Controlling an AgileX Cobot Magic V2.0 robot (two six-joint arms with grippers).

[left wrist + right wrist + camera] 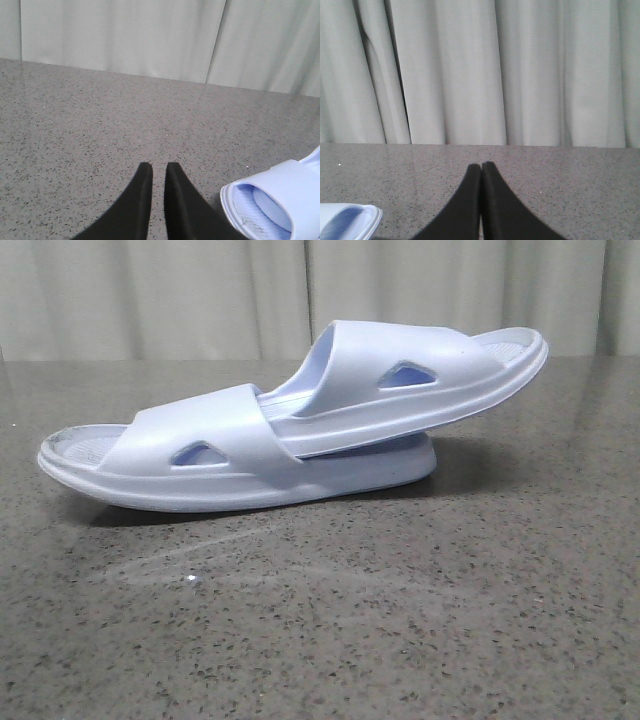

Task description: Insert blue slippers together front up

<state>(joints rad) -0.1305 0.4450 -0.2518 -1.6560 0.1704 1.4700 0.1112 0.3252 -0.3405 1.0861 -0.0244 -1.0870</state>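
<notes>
The two blue slippers lie nested on the table in the front view. The lower slipper (200, 465) rests flat with its open end to the left. The upper slipper (400, 390) is pushed under the lower one's strap and tilts up to the right. Neither gripper shows in the front view. My left gripper (159, 167) hovers over bare table with a narrow gap between its fingers and nothing in it; a slipper end (272, 202) lies beside it, apart. My right gripper (481, 166) is shut and empty, with a slipper tip (347, 222) off to its side.
The speckled grey stone table (320, 620) stretches around the slippers. A pale pleated curtain (200, 290) hangs behind the table's far edge.
</notes>
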